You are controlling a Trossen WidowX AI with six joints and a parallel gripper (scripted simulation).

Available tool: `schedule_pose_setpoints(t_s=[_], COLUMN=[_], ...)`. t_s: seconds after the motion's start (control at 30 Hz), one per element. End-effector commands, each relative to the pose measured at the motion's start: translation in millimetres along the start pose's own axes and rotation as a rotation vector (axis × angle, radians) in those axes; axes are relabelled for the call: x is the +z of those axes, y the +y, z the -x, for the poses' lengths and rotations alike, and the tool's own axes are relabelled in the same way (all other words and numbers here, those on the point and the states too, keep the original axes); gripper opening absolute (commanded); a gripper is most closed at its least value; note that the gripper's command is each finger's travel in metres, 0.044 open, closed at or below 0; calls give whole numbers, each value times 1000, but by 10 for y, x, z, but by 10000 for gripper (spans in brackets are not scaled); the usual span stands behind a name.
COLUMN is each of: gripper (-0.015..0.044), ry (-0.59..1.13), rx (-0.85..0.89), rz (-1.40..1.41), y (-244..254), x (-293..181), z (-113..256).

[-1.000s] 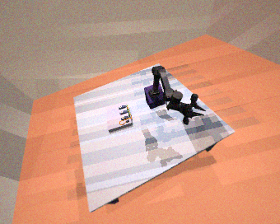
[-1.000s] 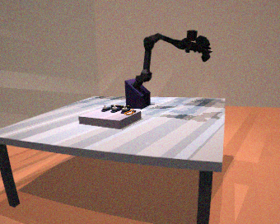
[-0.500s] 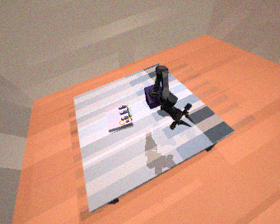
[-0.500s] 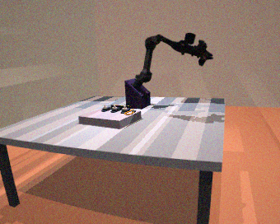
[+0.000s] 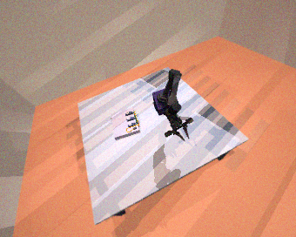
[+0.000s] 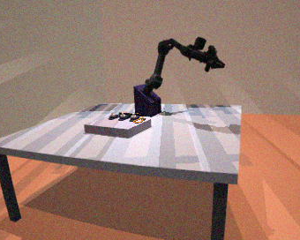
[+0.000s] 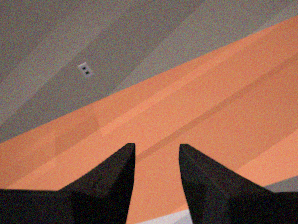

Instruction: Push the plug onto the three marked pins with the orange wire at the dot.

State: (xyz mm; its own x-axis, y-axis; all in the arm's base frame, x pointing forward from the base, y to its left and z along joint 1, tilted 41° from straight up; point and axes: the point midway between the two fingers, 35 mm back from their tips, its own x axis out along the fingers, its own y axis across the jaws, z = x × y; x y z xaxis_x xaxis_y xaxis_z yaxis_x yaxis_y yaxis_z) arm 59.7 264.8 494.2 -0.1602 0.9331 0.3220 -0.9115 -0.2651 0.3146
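The pale, flat printed holder point(image 5: 119, 124) point(image 6: 106, 128) lies on the table, with small dark servo parts on top along one side. A yellow-orange wire loop point(image 5: 129, 130) point(image 6: 140, 120) shows at one end of it. The plug, the pins and the coloured band are too small to make out. My gripper point(image 5: 186, 139) point(image 6: 223, 66) point(image 7: 157, 151) is partly open, with nothing between its fingers. It is high above the table, away from the holder and on the right of it in the top and exterior views. The holder is outside the wrist view.
The striped table point(image 5: 99, 174) point(image 6: 189, 159) carries the arm's purple base point(image 5: 158, 103) point(image 6: 146, 102), near the holder. The wrist view shows the orange floor point(image 7: 150, 120), a grey wall with a small socket plate point(image 7: 85, 69) and a bit of table edge at the bottom.
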Motion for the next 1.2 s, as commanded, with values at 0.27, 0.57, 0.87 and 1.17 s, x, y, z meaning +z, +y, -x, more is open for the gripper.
schedule_pose_setpoints(t_s=[0.27, 0.57, 0.87, 1.17], gripper=[115, 115, 115, 115], ry=[-81, -122, -150, -161], rx=[-306, -541, -783, -1030], rz=[136, 234, 329, 415], y=[-699, -1173, -1577, -1885], x=[72, 130, 182, 215], z=[318, 677, 1137, 1677])
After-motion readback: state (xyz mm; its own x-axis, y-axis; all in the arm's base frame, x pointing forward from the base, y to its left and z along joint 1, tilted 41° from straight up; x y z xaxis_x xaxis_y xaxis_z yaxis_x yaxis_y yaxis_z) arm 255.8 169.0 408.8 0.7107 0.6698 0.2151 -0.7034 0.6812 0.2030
